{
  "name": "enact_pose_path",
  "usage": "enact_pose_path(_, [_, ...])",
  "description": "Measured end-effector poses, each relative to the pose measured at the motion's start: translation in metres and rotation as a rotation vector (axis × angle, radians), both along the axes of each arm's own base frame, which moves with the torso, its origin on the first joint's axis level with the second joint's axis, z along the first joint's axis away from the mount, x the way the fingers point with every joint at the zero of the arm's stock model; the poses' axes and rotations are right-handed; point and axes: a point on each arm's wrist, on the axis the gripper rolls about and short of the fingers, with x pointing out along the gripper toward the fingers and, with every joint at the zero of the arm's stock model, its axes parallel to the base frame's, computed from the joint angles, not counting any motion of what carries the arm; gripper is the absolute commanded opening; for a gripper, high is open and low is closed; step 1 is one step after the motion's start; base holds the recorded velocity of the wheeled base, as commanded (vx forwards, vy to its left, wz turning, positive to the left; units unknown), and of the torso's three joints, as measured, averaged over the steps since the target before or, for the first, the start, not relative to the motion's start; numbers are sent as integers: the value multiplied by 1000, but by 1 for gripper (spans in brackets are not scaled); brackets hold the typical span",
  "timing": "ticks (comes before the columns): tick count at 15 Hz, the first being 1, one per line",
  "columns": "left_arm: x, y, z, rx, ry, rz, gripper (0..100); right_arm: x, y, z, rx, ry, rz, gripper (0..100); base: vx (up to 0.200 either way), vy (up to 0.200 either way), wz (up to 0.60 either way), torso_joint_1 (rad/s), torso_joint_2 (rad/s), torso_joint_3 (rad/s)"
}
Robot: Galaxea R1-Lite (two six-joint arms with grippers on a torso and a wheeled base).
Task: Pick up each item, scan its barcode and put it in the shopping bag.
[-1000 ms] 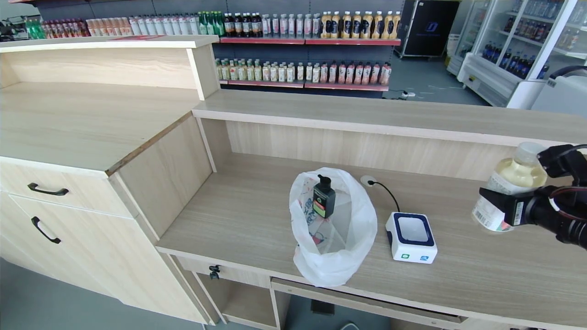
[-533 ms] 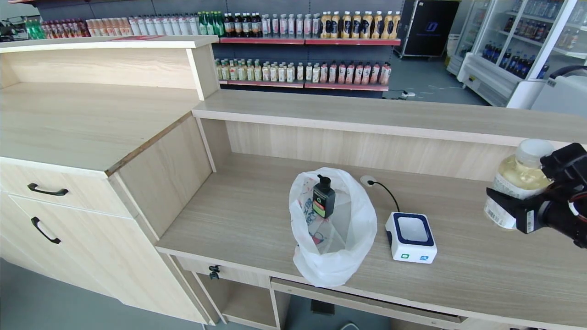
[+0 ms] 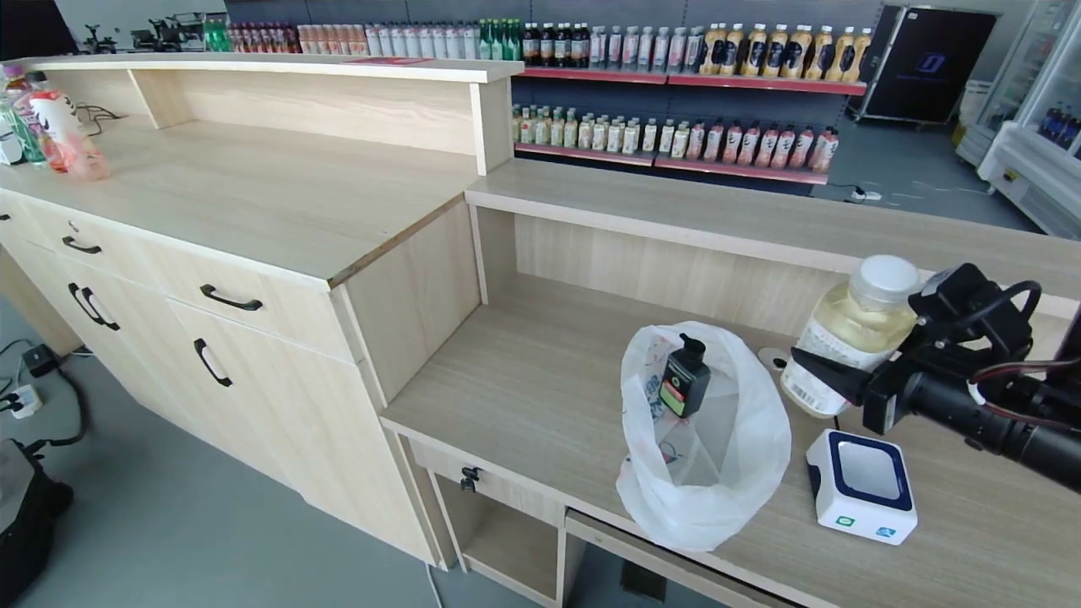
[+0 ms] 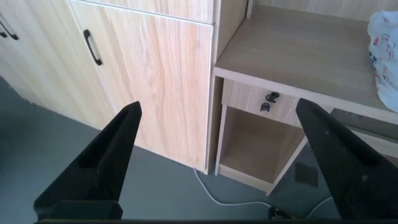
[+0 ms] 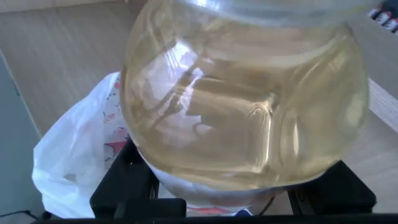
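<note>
My right gripper [image 3: 832, 376] is shut on a large clear bottle [image 3: 849, 338] of pale yellow liquid with a white cap, holding it upright in the air. The bottle hangs just above the white barcode scanner [image 3: 861, 485] and right of the white shopping bag [image 3: 735, 456]. In the right wrist view the bottle [image 5: 242, 106] sits between the black fingers [image 5: 124, 186], with the bag [image 5: 74, 155] to the left. A black pump bottle [image 3: 686, 382] stands inside the bag. My left gripper [image 4: 217, 109] is open and holds nothing, high over the floor beside the counter; the bag's edge [image 4: 385, 50] shows there.
The lower wooden counter [image 3: 540, 388] has a raised back ledge [image 3: 676, 211] behind it. A higher counter with drawers [image 3: 228, 300] stands to the left, with several drink bottles [image 3: 59, 127] at its far end. Store shelves of drinks [image 3: 676, 135] line the back.
The head camera has turned, shifting the whole picture. My right gripper has carried the bottle leftwards, from well right of the scanner to just above it, near the bag.
</note>
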Motion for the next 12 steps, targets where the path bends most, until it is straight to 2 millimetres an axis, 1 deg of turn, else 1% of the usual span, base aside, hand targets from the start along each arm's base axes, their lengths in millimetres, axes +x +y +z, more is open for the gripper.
enact_pose_path(1, [0,0,0,0,0,0,100,3,3,-5,6,24,70,0,0,0,0,0,0,0])
enact_pose_path(2, [0,0,0,0,0,0,100,6,4,-8,9,33,107,0,0,0,0,0,0,0])
enact_pose_path(3, [0,0,0,0,0,0,100,10,6,-16,11,67,146,0,0,0,0,0,0,0])
enact_pose_path(7, [0,0,0,0,0,0,100,32,4,-58,36,234,267,0,0,0,0,0,0,0])
enact_pose_path(9, [0,0,0,0,0,0,100,43,2,-74,48,270,301,0,0,0,0,0,0,0])
enact_pose_path(12, [0,0,0,0,0,0,100,62,0,-96,49,265,299,0,0,0,0,0,0,0])
